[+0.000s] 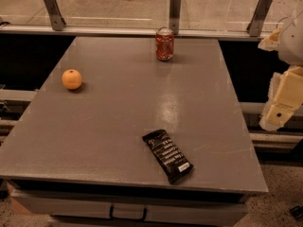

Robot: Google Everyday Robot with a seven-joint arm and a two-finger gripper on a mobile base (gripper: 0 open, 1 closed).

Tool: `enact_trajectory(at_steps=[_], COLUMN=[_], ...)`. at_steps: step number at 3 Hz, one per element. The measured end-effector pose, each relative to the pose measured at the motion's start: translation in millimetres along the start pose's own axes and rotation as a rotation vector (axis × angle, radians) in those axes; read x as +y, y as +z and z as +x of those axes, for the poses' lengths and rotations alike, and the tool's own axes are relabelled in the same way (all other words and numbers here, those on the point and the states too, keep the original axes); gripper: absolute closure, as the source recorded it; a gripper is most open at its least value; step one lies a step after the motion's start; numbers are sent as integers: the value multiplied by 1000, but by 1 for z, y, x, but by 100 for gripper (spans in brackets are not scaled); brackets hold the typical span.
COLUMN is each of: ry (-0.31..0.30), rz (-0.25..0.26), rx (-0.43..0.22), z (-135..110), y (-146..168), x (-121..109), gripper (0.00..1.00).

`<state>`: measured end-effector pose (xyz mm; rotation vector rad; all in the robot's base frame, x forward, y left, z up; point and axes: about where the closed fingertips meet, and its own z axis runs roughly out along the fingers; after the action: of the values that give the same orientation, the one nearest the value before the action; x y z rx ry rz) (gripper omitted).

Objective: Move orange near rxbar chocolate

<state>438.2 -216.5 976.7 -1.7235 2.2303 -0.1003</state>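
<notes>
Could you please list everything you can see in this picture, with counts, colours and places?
table: one, grey, fills the middle of the view.
orange: one, orange, on the table's left side, apart from the other items.
soda can: one, red, upright near the table's far edge, centre.
rxbar chocolate: one, black wrapper with white lettering, flat near the front edge, right of centre.
metal posts: three, grey, behind the table.
handle: one, dark, below the table's front edge.
gripper: one, cream, at the view's right edge, beyond the table's right side.

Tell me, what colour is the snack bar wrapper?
The rxbar chocolate is black with white lettering; camera view. Gripper hangs right of the table.
</notes>
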Motion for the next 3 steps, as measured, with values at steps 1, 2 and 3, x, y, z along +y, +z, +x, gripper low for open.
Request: enact_trajectory(at_steps=[1,2,3], ry=[0,-11,-73], rz=[0,-1,-20], rx=[0,-13,-90], z=[0,-10,-58], y=[0,3,25], x=[0,-1,-6], gripper=[0,0,0])
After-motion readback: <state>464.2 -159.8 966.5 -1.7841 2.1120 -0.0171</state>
